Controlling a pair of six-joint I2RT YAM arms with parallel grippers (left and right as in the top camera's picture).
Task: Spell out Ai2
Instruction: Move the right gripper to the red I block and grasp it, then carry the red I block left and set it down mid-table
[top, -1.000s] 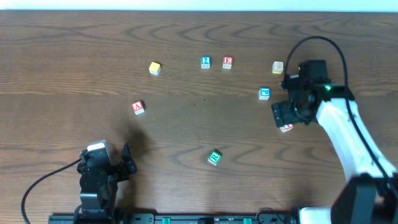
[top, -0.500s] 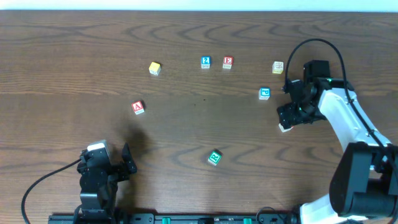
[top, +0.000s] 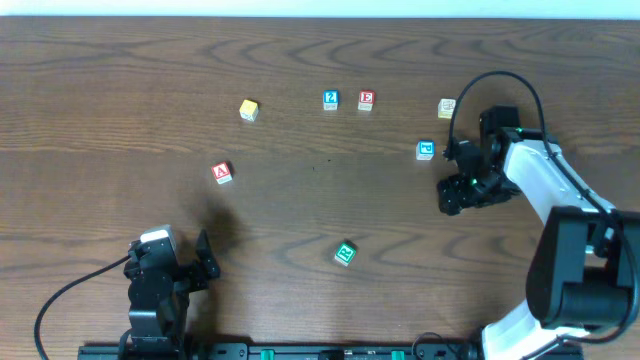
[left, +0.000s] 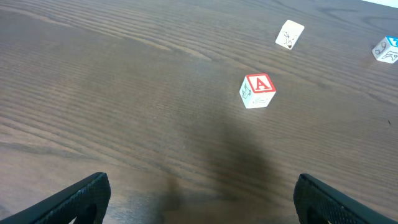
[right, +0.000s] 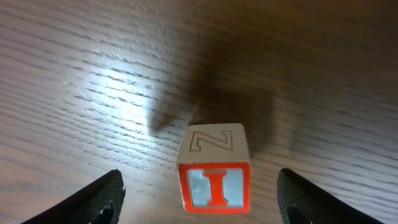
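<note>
While the left gripper (left: 202, 190) sits close to the near edge of the table (top: 300, 200), toward its left corner, its jaws stand wide apart and hold nothing. A green block (top: 345, 254) lies tilted near the middle of that same near edge.

Further in, toward the right edge, the right gripper (top: 452, 195) hangs low over the wood with its jaws spread wide. The I block (right: 214, 171) stands on the table between them. In the wrist view neither finger touches it, so it is not gripped. Its red-framed face with the red I is turned to the wrist camera, and the overhead view hides the block under the gripper.

The A block (top: 222, 173) sits left of centre, ahead of the left gripper, with its red A facing up. A blue block (top: 425, 150) lies just beyond the right gripper.

Along the far edge runs a loose row: a yellow block (top: 249, 110) on the left, then the 2 block (top: 330, 99) with a red E block (top: 366, 100) just beside it, and a pale block (top: 446, 107) further right. The A, I and 2 blocks lie well apart from one another.
</note>
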